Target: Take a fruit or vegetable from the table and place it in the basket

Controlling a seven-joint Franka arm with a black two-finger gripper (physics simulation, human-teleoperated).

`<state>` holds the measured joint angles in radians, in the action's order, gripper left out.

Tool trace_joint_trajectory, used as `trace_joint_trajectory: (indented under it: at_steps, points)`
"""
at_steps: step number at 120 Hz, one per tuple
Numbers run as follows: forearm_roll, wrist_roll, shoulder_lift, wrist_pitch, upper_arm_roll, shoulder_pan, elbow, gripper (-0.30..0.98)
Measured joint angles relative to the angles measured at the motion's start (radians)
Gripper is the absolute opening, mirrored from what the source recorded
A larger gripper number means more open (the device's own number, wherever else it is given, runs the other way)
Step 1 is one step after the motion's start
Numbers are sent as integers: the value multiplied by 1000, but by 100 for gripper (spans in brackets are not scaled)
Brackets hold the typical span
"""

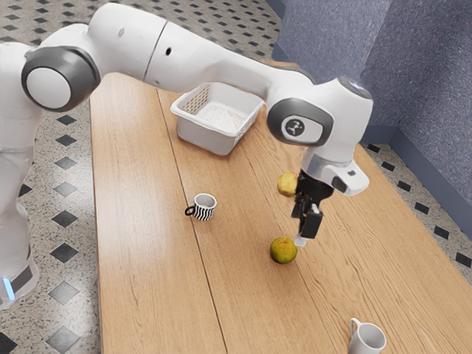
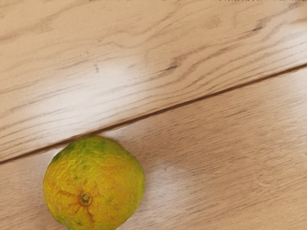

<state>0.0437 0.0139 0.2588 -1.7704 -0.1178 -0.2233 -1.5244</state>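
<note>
Ideally, the gripper [image 1: 304, 237], whether spread or clenched I cannot tell, should centre above the mandarin [image 1: 283, 251] low beside it before descending straight around its middle.

Wooden table [image 1: 133, 258] with long planks and dark seams [image 2: 192, 101], pale speckled floor [image 1: 44, 166] patterned with dark and gray diamonds, mottled blue-gray walls [image 1: 324, 44], darker baseboard [image 1: 431, 166], soft light glinting on the wood

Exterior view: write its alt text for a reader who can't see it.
A Franka arm holds its claw near a yellow-green citrus fruit on a wooden table, with a yellow fruit, zebra-striped mug, white mug and white basket also there.
</note>
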Motion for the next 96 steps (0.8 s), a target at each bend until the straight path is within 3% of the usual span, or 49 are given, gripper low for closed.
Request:
trace_joint_trajectory:
  at_steps: [96]
  points:
    - [4,-109,54,-81,50,-16,-107,69]
